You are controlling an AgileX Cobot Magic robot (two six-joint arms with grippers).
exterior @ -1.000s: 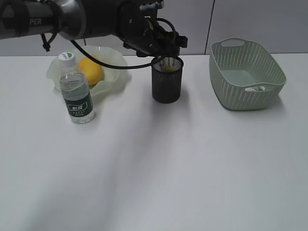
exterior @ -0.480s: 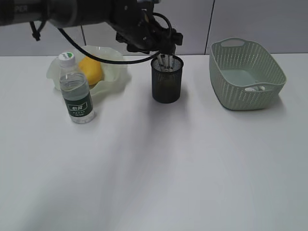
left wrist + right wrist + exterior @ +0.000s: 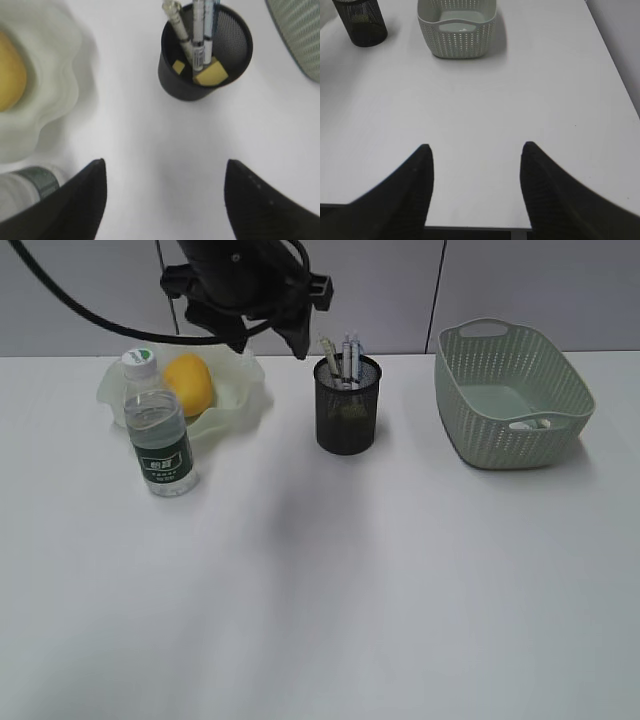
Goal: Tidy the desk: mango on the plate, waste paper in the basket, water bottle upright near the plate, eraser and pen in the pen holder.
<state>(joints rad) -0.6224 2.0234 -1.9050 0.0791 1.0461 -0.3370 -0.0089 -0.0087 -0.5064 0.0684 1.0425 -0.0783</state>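
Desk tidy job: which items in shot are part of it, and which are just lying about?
Part of the job:
mango in the plate
water bottle, upright beside the plate
pen holder with pens and eraser
basket, something white inside

Just lying about:
nothing visible; only the table

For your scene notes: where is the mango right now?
The mango lies in the plate at the exterior view's back left, just behind the upright water bottle.
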